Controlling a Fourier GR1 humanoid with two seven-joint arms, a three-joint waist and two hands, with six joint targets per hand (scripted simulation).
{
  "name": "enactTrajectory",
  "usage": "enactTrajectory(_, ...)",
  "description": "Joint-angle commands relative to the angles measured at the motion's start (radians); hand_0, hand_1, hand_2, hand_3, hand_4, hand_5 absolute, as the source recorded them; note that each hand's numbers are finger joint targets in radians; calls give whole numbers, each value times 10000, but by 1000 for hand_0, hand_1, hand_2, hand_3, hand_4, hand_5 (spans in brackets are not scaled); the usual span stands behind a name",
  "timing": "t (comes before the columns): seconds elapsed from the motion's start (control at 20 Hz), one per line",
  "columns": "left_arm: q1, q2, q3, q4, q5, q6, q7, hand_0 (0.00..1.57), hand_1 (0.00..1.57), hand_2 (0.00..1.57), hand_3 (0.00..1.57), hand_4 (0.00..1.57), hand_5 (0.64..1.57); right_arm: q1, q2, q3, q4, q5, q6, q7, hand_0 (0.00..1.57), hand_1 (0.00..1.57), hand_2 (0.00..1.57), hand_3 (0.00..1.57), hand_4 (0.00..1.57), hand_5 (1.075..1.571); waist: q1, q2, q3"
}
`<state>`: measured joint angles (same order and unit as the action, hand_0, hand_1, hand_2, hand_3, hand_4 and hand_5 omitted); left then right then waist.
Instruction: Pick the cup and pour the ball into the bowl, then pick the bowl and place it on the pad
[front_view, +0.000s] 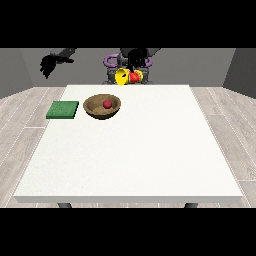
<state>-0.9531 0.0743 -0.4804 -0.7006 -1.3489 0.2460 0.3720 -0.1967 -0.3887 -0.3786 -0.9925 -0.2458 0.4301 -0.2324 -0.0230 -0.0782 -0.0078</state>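
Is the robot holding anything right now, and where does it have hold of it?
Yes: the hand at the view's right holds the tipped yellow cup from above, near its base end.

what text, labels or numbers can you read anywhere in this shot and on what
None: no readable word, number, label or sign shows anywhere.
The green pad is plain.
The wooden bowl with the red ball in it carries no marking.
The yellow cup, held tipped in the hand at the view's right, shows red and yellow colour only, no lettering.
The white table is unmarked.
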Motion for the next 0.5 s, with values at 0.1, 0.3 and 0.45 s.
enactTrajectory(0.1,1652,-713,3012,-1653,4026,2107,-434,897,897,851,476,1264,1437,63,376,-65,-91,-69,-413,-2,0,0,0,0,251,1567,657,498,-127)
enactTrajectory(0.3,2836,-731,3760,-2671,7260,2672,-1546,0,0,0,0,0,1541,-522,930,236,-448,-21,-679,-150,0,0,0,0,331,1568,226,1718,-174)
enactTrajectory(0.45,3538,-737,3725,-3753,9589,2422,-3053,0,0,0,0,0,1556,-844,1228,398,-579,213,-1276,-32,0,0,0,0,293,1570,383,1960,-79)
